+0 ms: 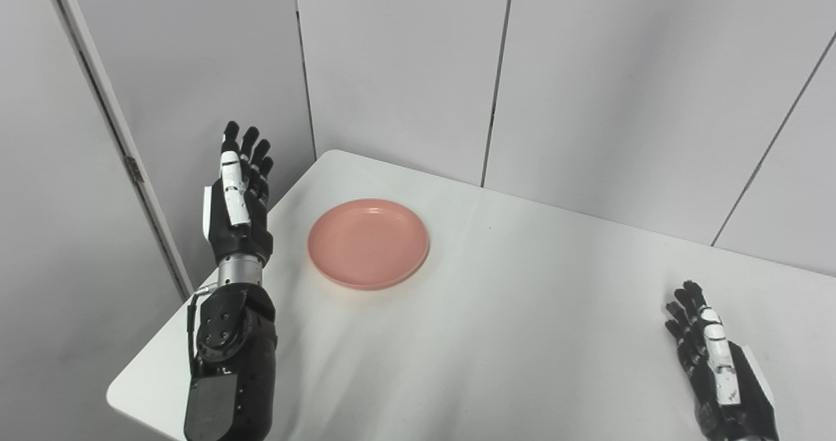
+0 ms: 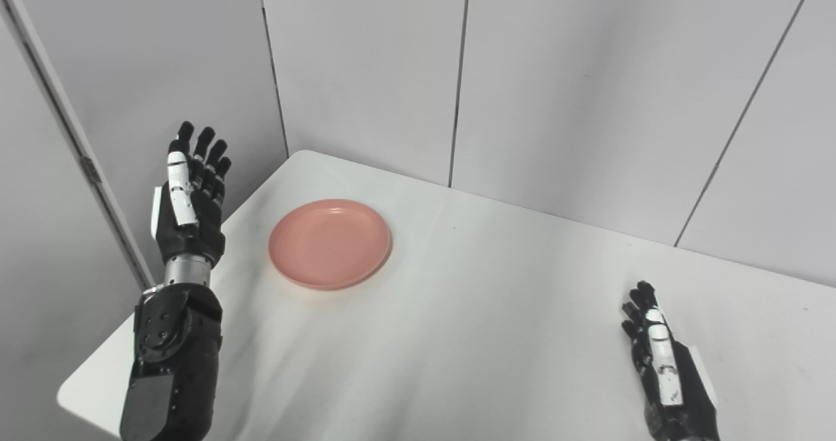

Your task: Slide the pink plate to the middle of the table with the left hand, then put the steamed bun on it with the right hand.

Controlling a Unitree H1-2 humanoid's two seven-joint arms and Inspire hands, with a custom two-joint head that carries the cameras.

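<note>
A smooth white bench with a rounded far corner (image 1: pixel 522 310) fills the lower part of both views, its matt top catching soft, even light and carrying a few faint, blurred shadows. Behind it stand plain pale grey wall panels (image 1: pixel 392 68), flat and unmarked, meeting at thin dark vertical seams (image 1: pixel 498 75); the seams lean slightly in the views. On the left, a lighter grey upright frame strip (image 1: pixel 98 108) runs diagonally down the picture and carries a small metal hinge (image 1: pixel 134 168). The panel beside it, left of the bench, lies in a duller grey shade. The light is diffuse, with no hard-edged shadows anywhere.
</note>
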